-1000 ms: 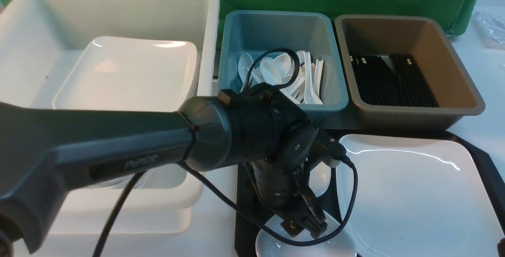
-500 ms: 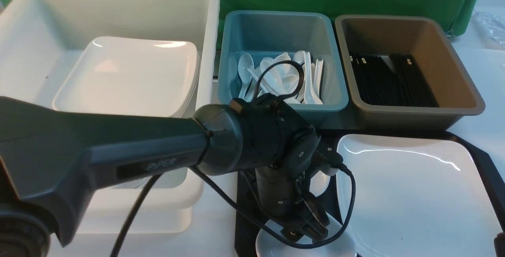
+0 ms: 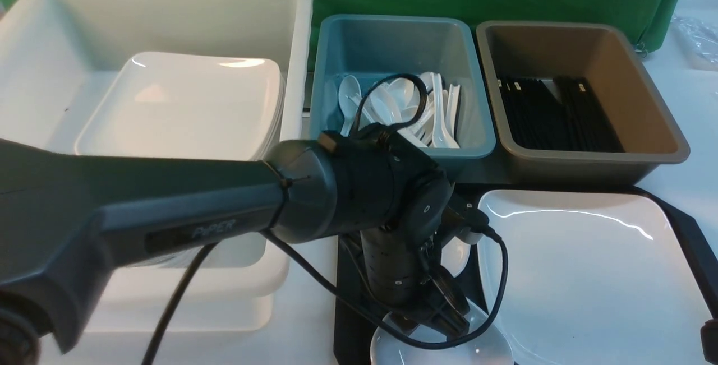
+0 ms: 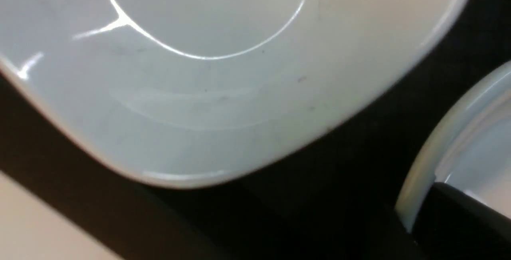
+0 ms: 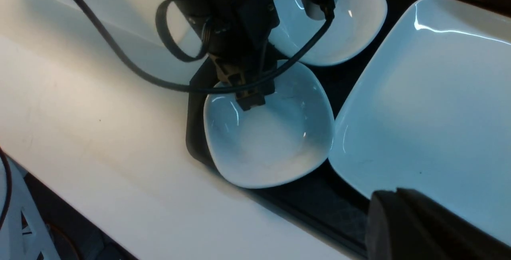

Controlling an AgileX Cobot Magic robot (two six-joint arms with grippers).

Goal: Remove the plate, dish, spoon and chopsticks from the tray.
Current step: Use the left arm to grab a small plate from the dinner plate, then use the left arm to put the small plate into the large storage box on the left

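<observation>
On the black tray [image 3: 687, 227] lie a large white plate [image 3: 589, 275] at the right and two small white dishes at the left. My left gripper [image 3: 443, 320] points down at the near dish [image 3: 477, 348] and is closing on its rim. The right wrist view shows the left gripper [image 5: 249, 98] closing on that dish [image 5: 271, 144]. The other dish [image 5: 339, 24] lies just behind it. My right gripper [image 5: 393, 196] hangs shut and empty over the plate's [image 5: 431, 104] near edge. No spoon or chopsticks show on the tray.
A deep white bin [image 3: 297, 28] at the back left holds stacked white plates [image 3: 179, 107]. A teal bin [image 3: 325, 73] holds several white spoons. A brown bin [image 3: 645, 90] holds black chopsticks. The left arm spans the front of the white bin.
My left gripper's jaws are closing onto the near dish's rim. The left arm has shifted slightly, and the dish has moved a little to the right.
</observation>
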